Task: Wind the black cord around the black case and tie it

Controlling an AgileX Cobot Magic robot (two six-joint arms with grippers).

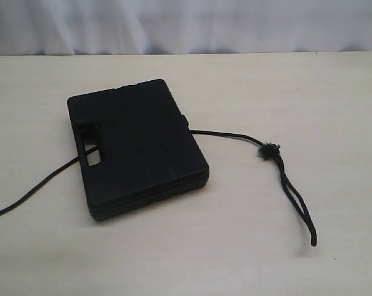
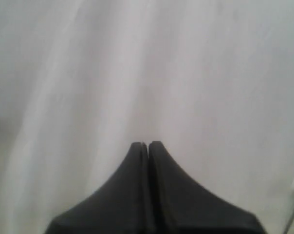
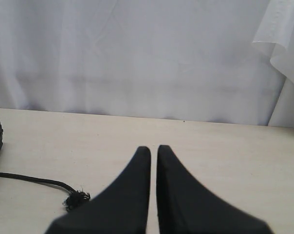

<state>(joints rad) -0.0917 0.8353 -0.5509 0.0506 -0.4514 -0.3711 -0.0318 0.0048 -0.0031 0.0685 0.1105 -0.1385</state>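
- A staged test bench, more lab than home.
- A pale wood-grain surface (image 1: 284,259) fills the exterior view.
- A white draped curtain (image 1: 186,24) closes it off at 12 o'clock — a plain backdrop.
- The right wrist view shows a translucent sheet (image 3: 283,39) hanging beside that curtain.

Left hand (image 2: 147,145), right hand (image 3: 154,147): matte black, smoothly tapered

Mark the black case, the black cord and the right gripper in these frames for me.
black case (image 1: 137,145), exterior view, middle of its flat top.
black cord (image 1: 269,150), exterior view, on its frayed knot.
right gripper (image 3: 154,148), right wrist view, midway between its closed fingertips.
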